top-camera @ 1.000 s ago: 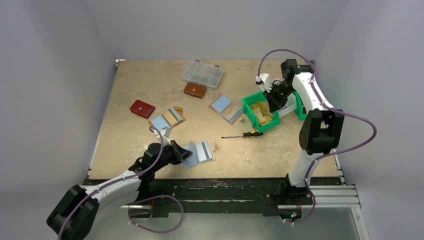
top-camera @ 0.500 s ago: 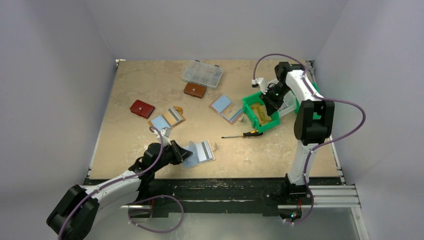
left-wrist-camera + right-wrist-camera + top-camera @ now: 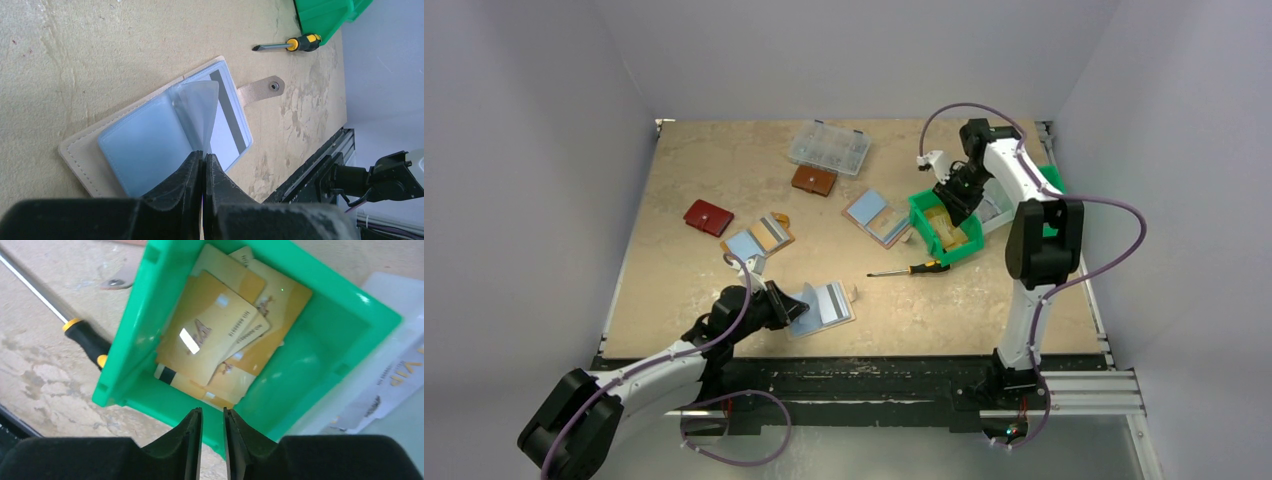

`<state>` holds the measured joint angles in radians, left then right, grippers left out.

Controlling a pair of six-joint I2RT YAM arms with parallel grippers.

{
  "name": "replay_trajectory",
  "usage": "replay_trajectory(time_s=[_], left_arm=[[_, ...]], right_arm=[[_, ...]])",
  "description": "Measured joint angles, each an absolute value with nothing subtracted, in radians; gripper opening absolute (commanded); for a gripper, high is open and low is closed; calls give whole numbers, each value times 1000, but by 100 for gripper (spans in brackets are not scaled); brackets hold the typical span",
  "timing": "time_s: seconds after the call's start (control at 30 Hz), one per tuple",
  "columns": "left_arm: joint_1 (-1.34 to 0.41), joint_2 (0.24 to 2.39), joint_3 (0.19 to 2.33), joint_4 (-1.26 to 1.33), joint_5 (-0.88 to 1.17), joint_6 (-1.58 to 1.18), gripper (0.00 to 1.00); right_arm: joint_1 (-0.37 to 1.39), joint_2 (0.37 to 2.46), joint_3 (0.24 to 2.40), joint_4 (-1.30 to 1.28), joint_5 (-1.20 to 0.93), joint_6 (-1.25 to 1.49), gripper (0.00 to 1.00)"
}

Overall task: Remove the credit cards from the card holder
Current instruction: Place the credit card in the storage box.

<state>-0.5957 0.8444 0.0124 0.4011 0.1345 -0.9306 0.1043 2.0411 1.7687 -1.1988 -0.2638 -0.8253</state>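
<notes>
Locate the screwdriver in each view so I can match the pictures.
Top external: the screwdriver lies right of centre, just in front of the green bin.
Left wrist: the screwdriver is at top right, beyond the card holder, under the green bin's corner.
Right wrist: at the left edge, its handle beside the green bin's outer wall.
Shared landmark: the green bin.

The speckled tan table [image 3: 714, 160] carried a clear plastic compartment box [image 3: 829, 147] near its far edge, with a brown leather wallet [image 3: 813, 180] just in front of it. A red leather wallet [image 3: 708, 217] lay toward the left edge. A tan folding card holder [image 3: 826, 305] lay open by the near edge. A second open tan holder [image 3: 759, 238] and a third open tan holder [image 3: 877, 217] lay mid-table. A yellow-and-black-handled screwdriver [image 3: 912, 269] lay near a green plastic bin [image 3: 964, 250] toward the right edge.
</notes>
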Motion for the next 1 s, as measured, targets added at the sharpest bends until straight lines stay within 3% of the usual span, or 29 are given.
replay_trajectory(time_s=[0.27, 0.43, 0.6, 1.0], left_arm=[[-596, 844, 12, 401, 136, -930, 0], [-596, 844, 12, 402, 144, -930, 0], [-596, 851, 12, 403, 157, -930, 0], [-596, 894, 12, 453, 216, -929, 0]], right_arm=[[104, 2011, 1779, -1123, -223, -760, 32], [104, 1856, 1717, -1076, -270, -731, 33], [105, 1652, 1646, -1024, -435, -703, 37], [107, 1309, 1307, -812, -899, -662, 57]])
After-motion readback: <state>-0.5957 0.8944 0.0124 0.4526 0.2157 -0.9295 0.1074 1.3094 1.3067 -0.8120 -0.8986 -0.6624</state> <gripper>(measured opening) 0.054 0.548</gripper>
